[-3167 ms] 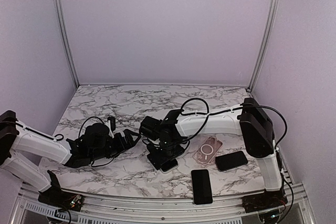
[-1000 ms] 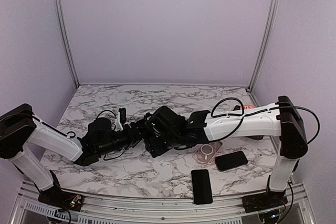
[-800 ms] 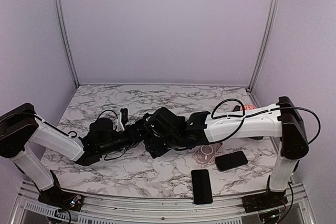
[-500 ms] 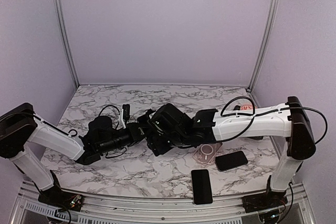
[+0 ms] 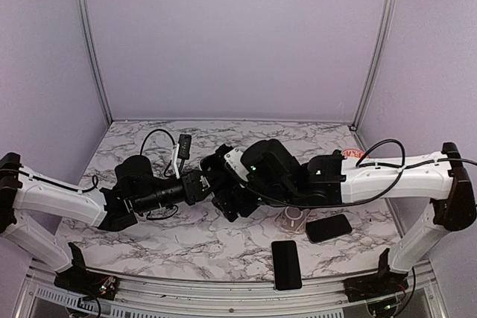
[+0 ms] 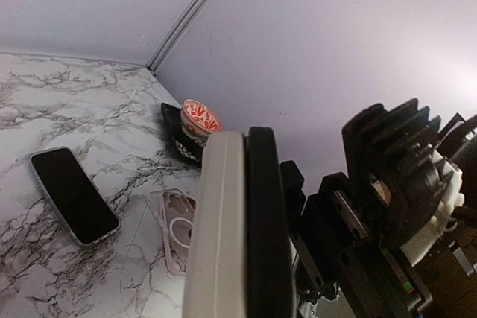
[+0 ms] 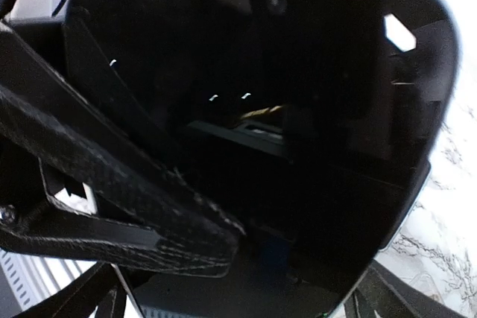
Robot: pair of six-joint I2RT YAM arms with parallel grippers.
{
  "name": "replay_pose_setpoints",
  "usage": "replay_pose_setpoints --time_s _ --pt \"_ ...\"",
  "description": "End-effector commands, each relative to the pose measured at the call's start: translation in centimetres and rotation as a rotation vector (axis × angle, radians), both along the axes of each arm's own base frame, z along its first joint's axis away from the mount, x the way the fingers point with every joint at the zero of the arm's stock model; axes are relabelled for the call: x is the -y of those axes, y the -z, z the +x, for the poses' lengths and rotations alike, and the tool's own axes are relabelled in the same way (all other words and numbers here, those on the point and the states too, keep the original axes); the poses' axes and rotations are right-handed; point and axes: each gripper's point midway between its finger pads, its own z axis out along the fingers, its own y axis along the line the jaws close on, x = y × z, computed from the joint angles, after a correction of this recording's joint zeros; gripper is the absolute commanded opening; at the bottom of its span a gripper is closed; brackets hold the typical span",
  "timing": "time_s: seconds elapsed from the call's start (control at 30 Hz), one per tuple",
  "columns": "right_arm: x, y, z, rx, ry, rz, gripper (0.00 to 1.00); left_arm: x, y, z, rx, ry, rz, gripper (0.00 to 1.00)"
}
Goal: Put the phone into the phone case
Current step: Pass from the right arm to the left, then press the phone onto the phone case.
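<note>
Nearest the arm bases, on the near side of the phone case [image 5: 293,218], a spare phone [image 5: 286,264] lies flat on the bench [image 5: 149,143]. A second spare phone [image 5: 328,227] lies just to the case's right. The case itself is clear with a ring on its back. It lies flat with its far end tucked under the right forearm, its long axis running roughly away from the bases.

Left of the case and up off the bench, both end effectors meet at a lifted phone [image 6: 238,221]. The left end effector [image 5: 200,185] looks pinched on it: in the left wrist view the slab stands edge-on, long axis pointing out from the wrist. The right end effector [image 5: 227,193] sits against the screen, with one finger [image 7: 112,176] crossing it. Its jaws are spread, not clamped.

Beyond the case, to its right, a red-patterned cup [image 5: 350,154] stands on something dark.

From the lifted phone, the case lies rightward and lower. The right arm is nearer the case, so it seems better placed to steady it.
</note>
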Motion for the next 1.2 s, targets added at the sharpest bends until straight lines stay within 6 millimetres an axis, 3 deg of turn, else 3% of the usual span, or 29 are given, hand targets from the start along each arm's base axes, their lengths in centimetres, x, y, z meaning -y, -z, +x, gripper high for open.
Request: replay_pose_setpoints --time_s 0.0,0.1,0.23,0.37,0.5,0.57,0.63,0.73,0.9,1.07,1.17 --pt "0.3 -5.0 -0.3 0.122 -0.073 0.134 0.99 0.8 -6.0 -3.6 0.242 0.156 -0.031 0.0" --pt "0.8 -6.8 -2.0 0.149 -0.185 0.199 0.99 0.4 -7.8 -5.3 0.329 0.213 -0.05 0.0" --pt "1.7 -9.1 -8.1 0.12 -0.546 0.303 0.99 -0.5 -9.8 -7.8 0.455 0.297 -0.073 0.0" --pt "4.2 -10.0 -11.4 0.155 -0.71 0.351 0.99 -1.3 -11.3 -9.6 0.538 0.355 -0.088 0.0" --pt "5.4 -10.7 -12.1 0.194 -0.723 0.398 0.98 -1.5 -12.2 -10.7 0.567 0.403 -0.105 0.0" --pt "5.3 -10.9 -11.9 0.2 -0.709 0.415 0.93 -1.4 -12.4 -10.9 0.568 0.41 -0.107 0.0" --pt "4.8 -10.8 -11.6 0.186 -0.706 0.409 0.82 -1.2 -12.5 -10.9 0.567 0.408 -0.104 0.0" --pt "3.7 -10.5 -11.4 0.146 -0.711 0.403 0.75 -1.0 -12.5 -11.0 0.567 0.405 -0.099 0.0" --pt "2.3 -8.3 -10.7 0.083 -0.696 0.363 0.64 -0.7 -12.6 -11.0 0.573 0.402 -0.094 0.0" --pt "1.4 -7.2 -10.7 0.048 -0.717 0.34 0.4 -0.7 -12.5 -11.2 0.578 0.405 -0.085 0.0" --pt "1.5 -6.9 -10.7 0.046 -0.713 0.33 0.14 -0.7 -12.3 -11.1 0.579 0.399 -0.078 0.0"
